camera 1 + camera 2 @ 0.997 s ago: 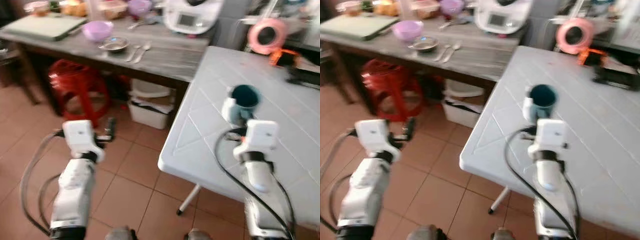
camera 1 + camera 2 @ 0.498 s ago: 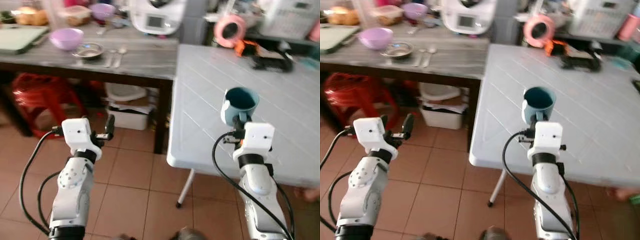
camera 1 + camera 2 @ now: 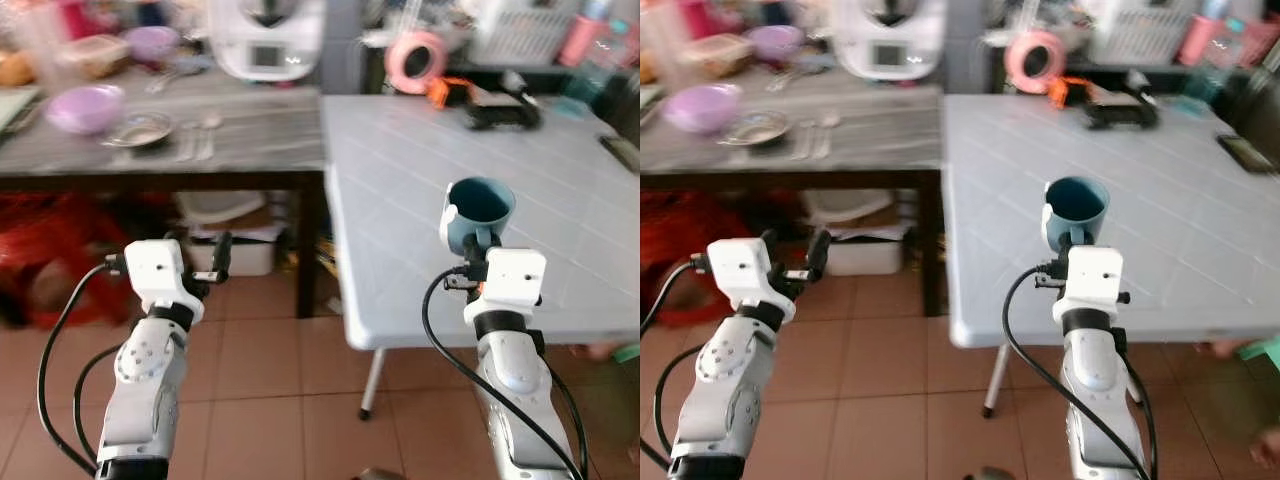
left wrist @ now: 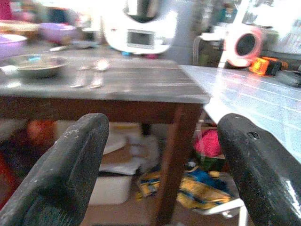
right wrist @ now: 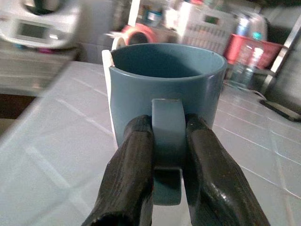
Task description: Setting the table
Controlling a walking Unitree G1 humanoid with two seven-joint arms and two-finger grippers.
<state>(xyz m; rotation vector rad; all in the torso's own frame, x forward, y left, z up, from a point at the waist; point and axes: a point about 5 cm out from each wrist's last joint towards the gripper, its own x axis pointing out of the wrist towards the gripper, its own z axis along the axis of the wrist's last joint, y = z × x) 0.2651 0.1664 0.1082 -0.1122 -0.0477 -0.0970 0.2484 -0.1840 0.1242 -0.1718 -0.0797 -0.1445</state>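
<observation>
While the robot faces the corner where two tables meet, its right gripper [image 5: 167, 155] holds a blue ceramic mug [image 3: 479, 211] upright above the near part of the white plastic table [image 3: 420, 170], the two black fingers [image 5: 131, 174] pinched on either side of the mug's handle. The mug's open mouth faces up. The left gripper [image 4: 160, 160] hangs over the tiled floor [image 3: 260, 400] in front of the dark wooden table [image 3: 250, 125] with its fingers spread wide apart and nothing between them. On that wooden table sit a purple plastic bowl [image 3: 84, 107], a small metal dish [image 3: 139, 128], what look like two spoons [image 3: 197, 140], though blur makes this uncertain, and a white kitchen appliance [image 3: 268, 38]. A pink round object [image 3: 417, 60] stands at the far edge of the white table.
</observation>
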